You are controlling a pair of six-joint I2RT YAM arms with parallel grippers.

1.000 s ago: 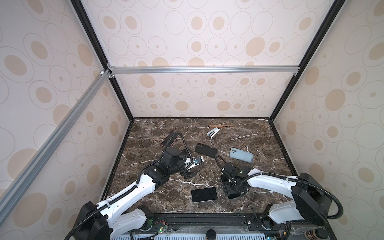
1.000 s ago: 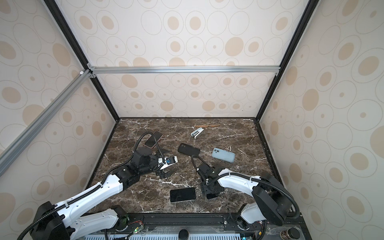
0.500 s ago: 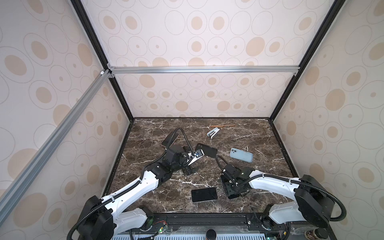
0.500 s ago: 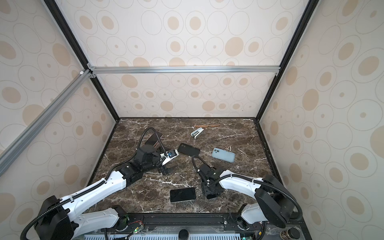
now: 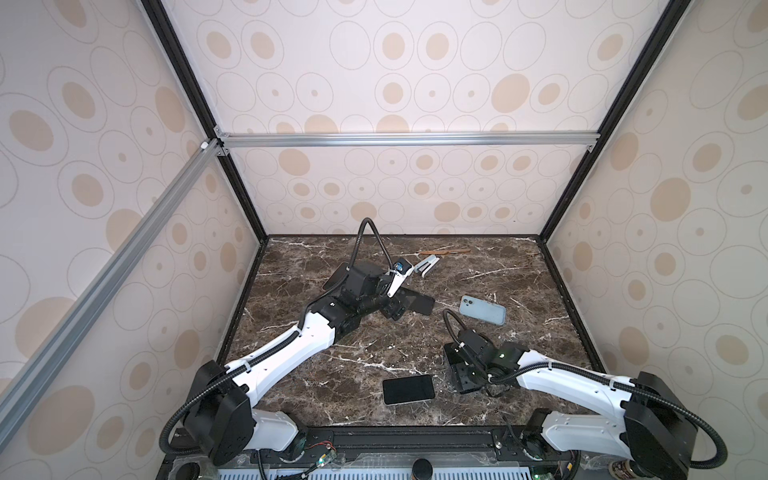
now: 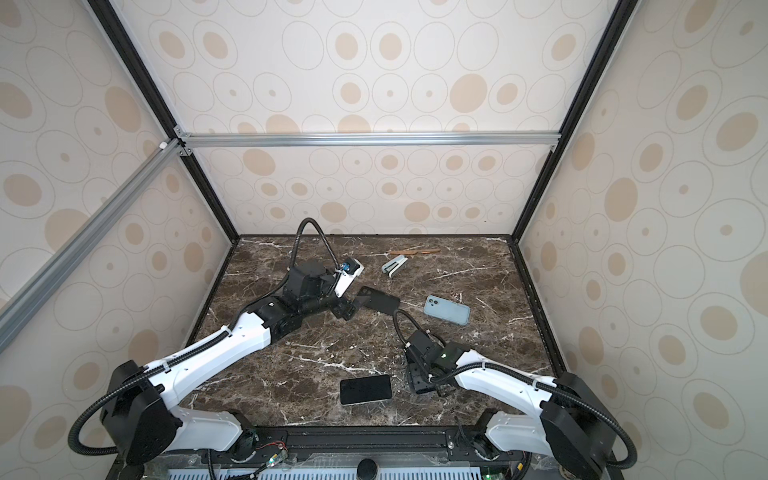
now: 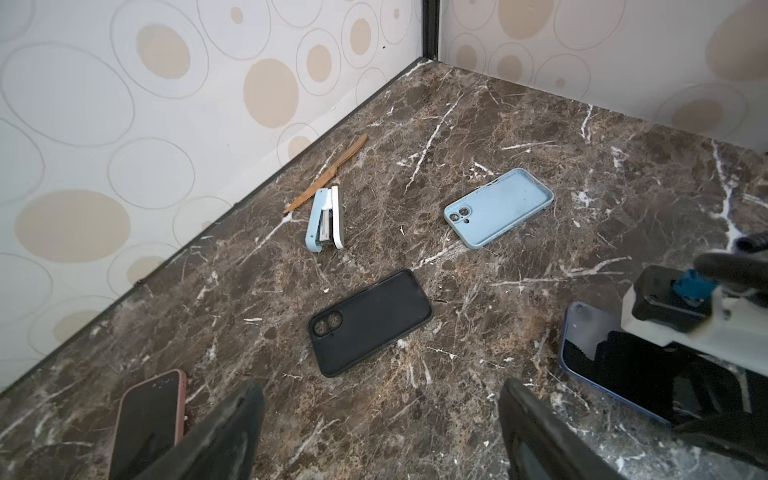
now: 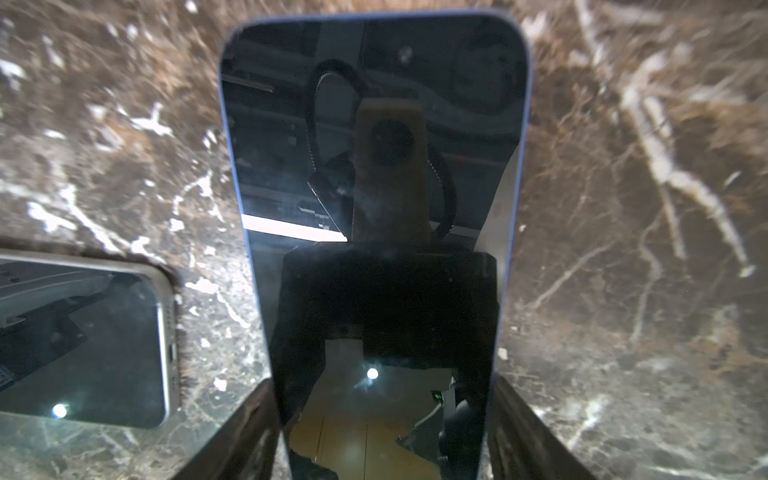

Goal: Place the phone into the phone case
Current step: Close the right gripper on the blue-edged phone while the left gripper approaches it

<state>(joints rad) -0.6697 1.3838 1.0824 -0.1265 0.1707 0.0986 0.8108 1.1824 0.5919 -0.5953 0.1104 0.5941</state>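
In both top views the left gripper [image 5: 394, 311] is hanging open well above and short of the black case [image 5: 419, 302], which is lying flat on the tabletop [image 5: 519, 270] ahead of it. The right gripper [image 5: 462, 376] is sitting low on the tabletop, with a white-edged phone [image 5: 408, 389] lying just beside it and a light blue case [image 5: 482, 310] resting well beyond it.

Now the left wrist view: the fingers [image 7: 232, 428] are standing wide apart with nothing between them. The black case is waiting straight ahead, matte, apparently hollow side up, camera cut-out at the end nearer the gripper. The worry here is that a pinch on one thin wall is likely to flex the shell or send it skidding. A pink-edged phone [image 7: 147, 419] is also lying well below the fingers, out of their reach for now.

Over to the right wrist view: the phone [image 8: 374, 187] is lying glass up, dark and glossy with a blue rim, and the right gripper is pressing closed against both its long edges near one end. With so little of it inside the jaws, the far end is looking ready to droop or swivel on a lift, and those slick edges could slip. The white-edged phone is sitting just beside one finger and could get dragged along. Which case fits cannot be told.
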